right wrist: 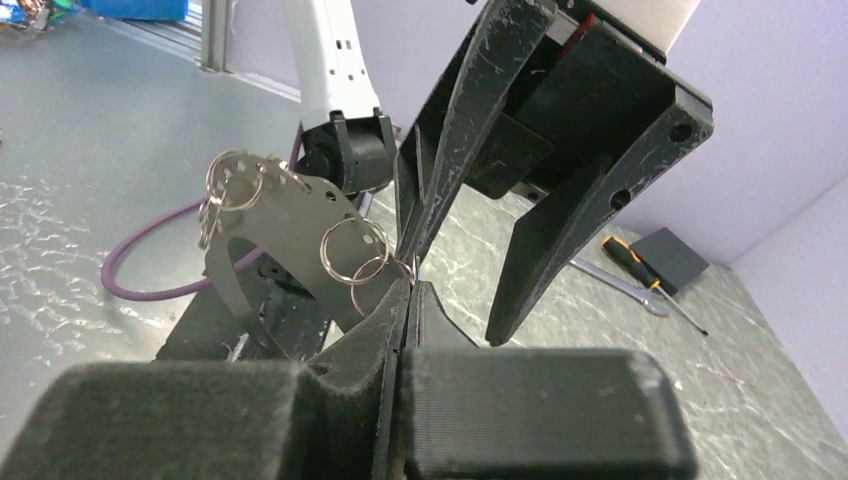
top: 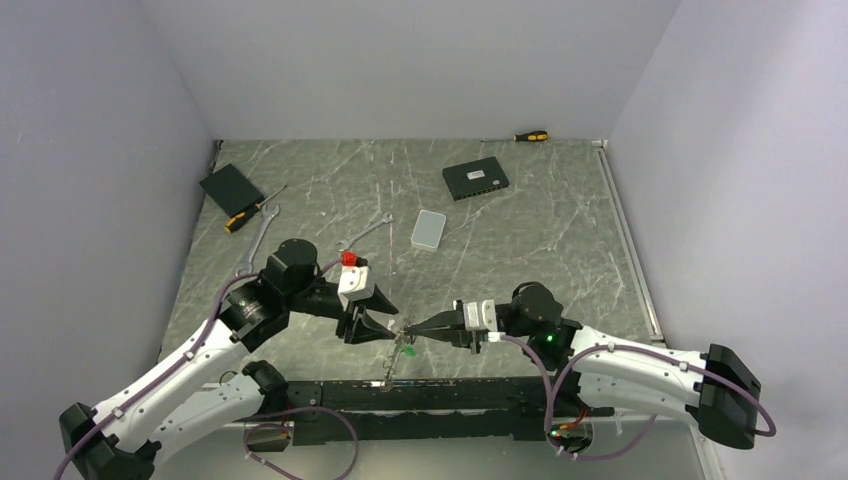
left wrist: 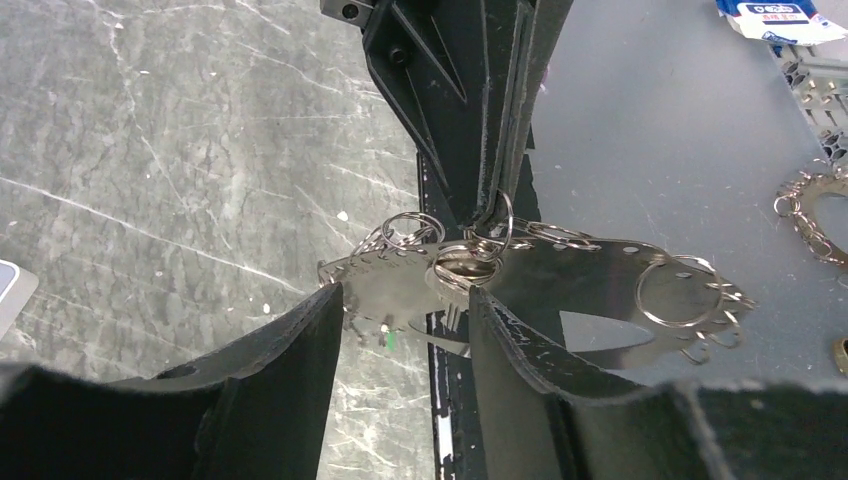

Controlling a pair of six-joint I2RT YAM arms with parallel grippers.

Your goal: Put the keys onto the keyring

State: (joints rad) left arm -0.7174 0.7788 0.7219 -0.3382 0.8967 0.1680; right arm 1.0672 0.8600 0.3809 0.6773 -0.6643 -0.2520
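Right gripper [top: 409, 329] fingers together, pinching flat silvery crescent keyring [left wrist: 390, 285] (small split rings [left wrist: 668, 292] attached) above near edge of grey marbled table [top: 330, 190]; left gripper [top: 392, 322] fingers apart, flanking it.

Robotics laboratory test cell. Plain pale walls [top: 400, 60] enclose three sides of a marble-patterned tabletop [top: 330, 190]. A left arm [top: 170, 385] and a right arm [top: 640, 365], white and black with exposed purple cables [top: 547, 372], are mounted on a black rail [top: 440, 395] at the near edge. Loose workshop items lie about: screwdrivers [top: 530, 136], wrenches [top: 262, 238] and a black network box [top: 475, 180].
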